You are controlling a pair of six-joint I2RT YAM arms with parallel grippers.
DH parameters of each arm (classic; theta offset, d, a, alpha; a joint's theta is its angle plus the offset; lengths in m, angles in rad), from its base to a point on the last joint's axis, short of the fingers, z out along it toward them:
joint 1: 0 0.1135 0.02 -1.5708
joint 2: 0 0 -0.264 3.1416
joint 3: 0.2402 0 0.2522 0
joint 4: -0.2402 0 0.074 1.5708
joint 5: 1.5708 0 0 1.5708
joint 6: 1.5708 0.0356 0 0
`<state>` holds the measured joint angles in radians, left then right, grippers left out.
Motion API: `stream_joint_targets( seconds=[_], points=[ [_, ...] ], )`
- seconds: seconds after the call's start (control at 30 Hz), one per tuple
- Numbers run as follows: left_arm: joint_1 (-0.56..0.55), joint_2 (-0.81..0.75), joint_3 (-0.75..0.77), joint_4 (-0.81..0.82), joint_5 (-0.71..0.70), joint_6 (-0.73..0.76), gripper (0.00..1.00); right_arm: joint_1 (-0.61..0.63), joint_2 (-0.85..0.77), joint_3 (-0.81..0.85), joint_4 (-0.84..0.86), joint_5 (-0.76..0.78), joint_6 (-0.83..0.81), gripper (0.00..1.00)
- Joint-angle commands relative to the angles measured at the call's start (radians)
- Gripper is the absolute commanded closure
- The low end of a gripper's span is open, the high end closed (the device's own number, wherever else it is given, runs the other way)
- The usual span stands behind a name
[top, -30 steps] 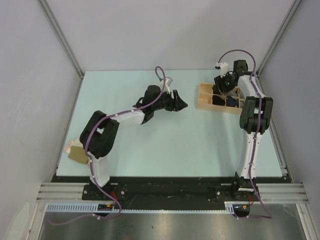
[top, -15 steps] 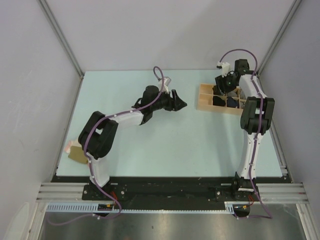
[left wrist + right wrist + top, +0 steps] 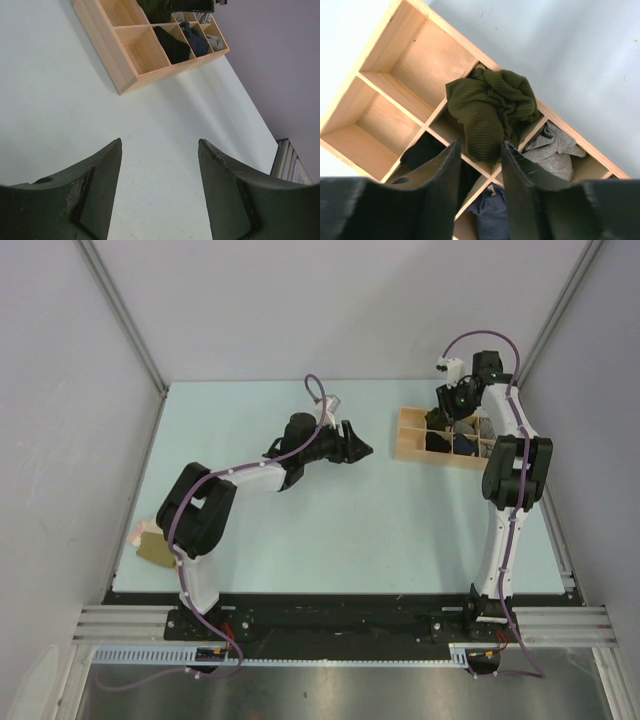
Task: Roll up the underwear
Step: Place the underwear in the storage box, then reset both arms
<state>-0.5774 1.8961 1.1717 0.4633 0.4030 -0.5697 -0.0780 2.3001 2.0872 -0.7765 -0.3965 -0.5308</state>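
Note:
A rolled olive green underwear point(image 3: 487, 107) sits in a compartment of the wooden tray point(image 3: 390, 87), drooping over a divider. Grey underwear point(image 3: 552, 150), navy underwear point(image 3: 492, 215) and a dark piece point(image 3: 420, 150) fill neighbouring compartments. My right gripper point(image 3: 479, 145) hovers just above the olive piece, its fingers apart and not pinching the cloth. In the top view it point(image 3: 455, 405) is over the middle of the tray's point(image 3: 410, 445) far side. My left gripper point(image 3: 160, 145) stands open over bare table, left of the tray point(image 3: 125, 70). Pale pink-beige underwear point(image 3: 150, 543) lies at the table's left edge.
Two tray compartments point(image 3: 425, 60) at the left end hold nothing. Grey walls close in the table on three sides. The left arm's elbow point(image 3: 195, 505) rises beside the pink-beige pile.
The right gripper has lifted and drawn back a little from the tray. The left gripper has barely shifted.

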Motion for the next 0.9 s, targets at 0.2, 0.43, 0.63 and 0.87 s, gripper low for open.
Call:
stream_joint_targets(
  seconds=[0.2, 0.43, 0.63, 0.87],
  points=[
    [0.010, -0.045, -0.021, 0.075, 0.033, -0.022, 0.33, 0.009, 0.071, 0.100, -0.090, 0.059, -0.031, 0.82],
    [0.010, -0.038, -0.021, 0.087, 0.037, -0.029, 0.33, 0.007, 0.114, 0.100, -0.147, 0.091, -0.063, 0.86],
    [0.008, -0.089, -0.023, 0.043, 0.000, 0.039, 0.32, 0.004, 0.153, 0.120, -0.161, 0.105, -0.058, 0.84],
    [0.017, -0.187, -0.030, -0.034, -0.053, 0.125, 0.30, -0.011, 0.222, 0.218, -0.233, 0.088, -0.049, 0.82]
  ],
)
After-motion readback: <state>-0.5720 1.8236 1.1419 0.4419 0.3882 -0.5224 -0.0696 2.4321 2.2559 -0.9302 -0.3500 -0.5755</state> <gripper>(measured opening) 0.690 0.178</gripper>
